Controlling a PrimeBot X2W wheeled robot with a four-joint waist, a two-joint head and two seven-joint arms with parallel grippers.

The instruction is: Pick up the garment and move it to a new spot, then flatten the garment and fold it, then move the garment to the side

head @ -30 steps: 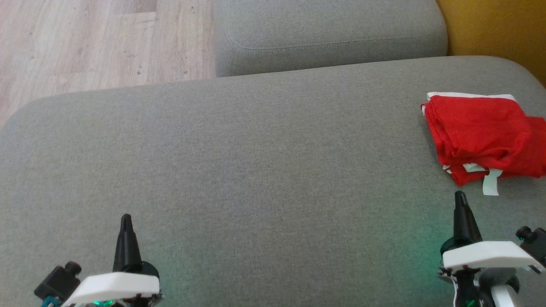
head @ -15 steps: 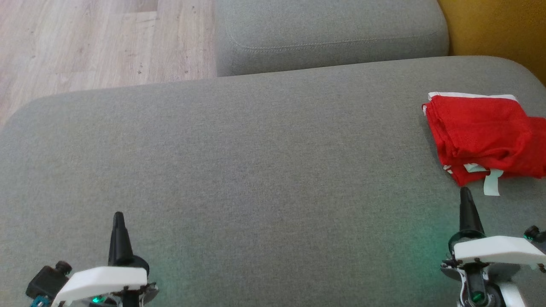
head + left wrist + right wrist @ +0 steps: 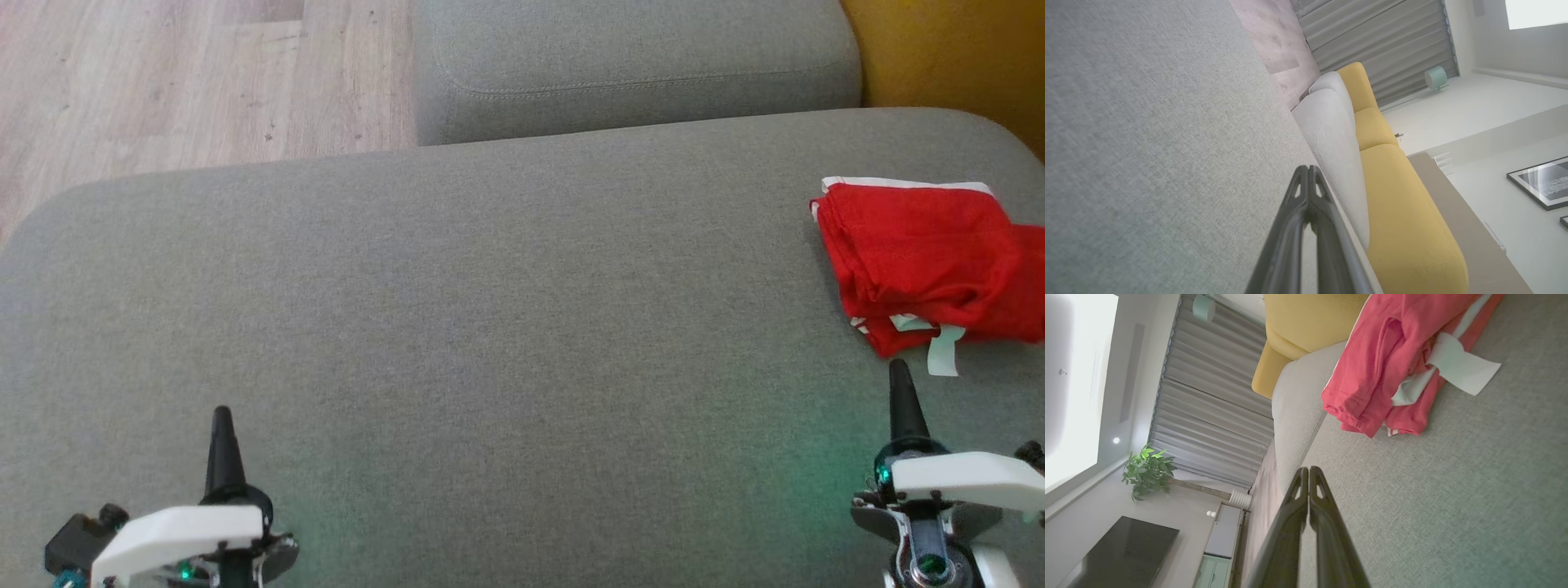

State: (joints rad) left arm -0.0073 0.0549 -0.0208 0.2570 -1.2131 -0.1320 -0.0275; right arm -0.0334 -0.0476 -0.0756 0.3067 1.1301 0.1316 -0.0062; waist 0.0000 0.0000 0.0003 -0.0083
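The garment [image 3: 922, 261] is a red piece with white trim, folded into a compact bundle on the grey sofa seat [image 3: 490, 327] at the far right; a white tag sticks out of its near edge. In the right wrist view the garment [image 3: 1388, 363] lies ahead of the fingertips, apart from them. My right gripper [image 3: 898, 367] stands just short of the garment's near edge, shut and empty, its tips together in the right wrist view [image 3: 1308, 470]. My left gripper [image 3: 220, 412] is at the lower left over bare cushion, also shut and empty [image 3: 1308, 169].
A second grey cushion [image 3: 637, 65] lies beyond the seat. Wooden floor [image 3: 163, 82] shows at the upper left past the seat's rounded edge. A yellow sofa part [image 3: 955, 57] borders the upper right. Bare seat stretches between the two grippers.
Both grippers have stayed about where they were in the head view, though the right one has shifted a little right. The garment has stayed put.
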